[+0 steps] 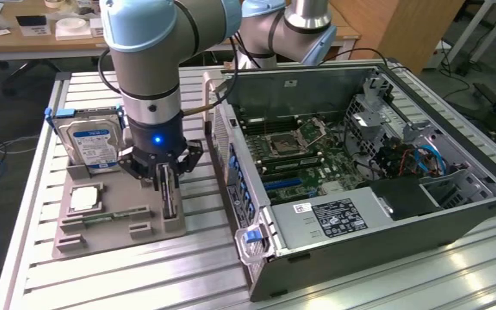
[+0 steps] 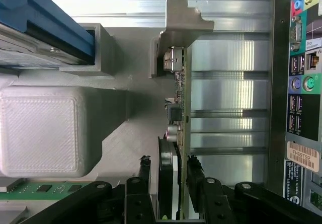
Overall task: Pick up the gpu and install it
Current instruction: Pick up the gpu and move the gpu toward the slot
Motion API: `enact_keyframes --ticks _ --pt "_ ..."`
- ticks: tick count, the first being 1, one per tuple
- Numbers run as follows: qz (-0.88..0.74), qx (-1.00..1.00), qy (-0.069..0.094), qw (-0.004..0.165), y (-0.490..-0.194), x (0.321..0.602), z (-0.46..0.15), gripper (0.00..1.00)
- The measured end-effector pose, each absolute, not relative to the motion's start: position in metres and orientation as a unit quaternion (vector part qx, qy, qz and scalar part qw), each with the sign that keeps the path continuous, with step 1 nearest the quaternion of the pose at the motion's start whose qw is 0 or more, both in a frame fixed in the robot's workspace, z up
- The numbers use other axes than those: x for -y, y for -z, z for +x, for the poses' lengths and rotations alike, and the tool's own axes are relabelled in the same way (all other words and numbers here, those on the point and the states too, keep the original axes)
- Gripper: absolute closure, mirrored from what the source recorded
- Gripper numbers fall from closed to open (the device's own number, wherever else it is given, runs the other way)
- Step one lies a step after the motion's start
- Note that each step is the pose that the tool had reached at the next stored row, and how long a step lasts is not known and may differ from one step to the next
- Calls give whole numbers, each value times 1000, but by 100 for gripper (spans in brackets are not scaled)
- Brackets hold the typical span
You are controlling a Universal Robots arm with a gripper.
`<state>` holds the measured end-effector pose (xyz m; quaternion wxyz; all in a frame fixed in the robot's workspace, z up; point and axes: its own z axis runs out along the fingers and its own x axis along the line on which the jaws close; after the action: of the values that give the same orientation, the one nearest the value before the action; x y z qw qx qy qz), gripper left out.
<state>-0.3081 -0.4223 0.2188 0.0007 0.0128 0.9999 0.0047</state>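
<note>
The claw [image 1: 166,173] [image 2: 168,166] is positioned low over the grey fixture tray [image 1: 110,227] on the slatted aluminium surface [image 1: 144,278], pointing straight down. Its fingers [image 2: 145,169] stand spread, one on each side of the gpu [image 1: 170,199] [image 2: 180,108], and a narrow gap shows between one finger and the card's dark face, so the card is straddled rather than clamped. The gpu stands on edge in its slot at the side of the tray nearest the computer case [image 1: 454,213], with its pale metal end bracket [image 2: 183,20] at the end away from the claw. In the same tray, the hard drive [image 1: 93,145] stands upright at the far end and the green memory stick [image 1: 101,218] lies flat. The case lies open beside the tray, with the motherboard [image 1: 291,148] exposed.
</note>
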Motion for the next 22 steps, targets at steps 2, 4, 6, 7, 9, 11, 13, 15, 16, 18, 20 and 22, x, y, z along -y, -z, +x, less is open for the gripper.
enact_keyframes --ticks 2,4,6,7,9,11,13,15,16,18,20,22 --pt "13 -1000 -5 1 -219 422 -308 58" --pt "13 -1000 -5 1 -219 422 -309 59" --pt "13 -1000 -5 1 -219 422 -309 65" --pt "13 -1000 -5 1 -219 422 -309 72" --pt "13 -1000 -5 1 -219 422 -309 72" --pt "13 -1000 -5 1 -219 422 -309 72" --pt "13 -1000 -5 1 -219 422 -308 72" --pt "13 -1000 -5 1 -218 422 -308 72" --pt "13 -1000 -5 1 -218 422 -308 72" --pt "13 -1000 -5 1 -218 422 -308 72" --pt "13 -1000 -5 1 -218 422 -308 72" --pt "13 -1000 -5 1 -218 422 -308 72"
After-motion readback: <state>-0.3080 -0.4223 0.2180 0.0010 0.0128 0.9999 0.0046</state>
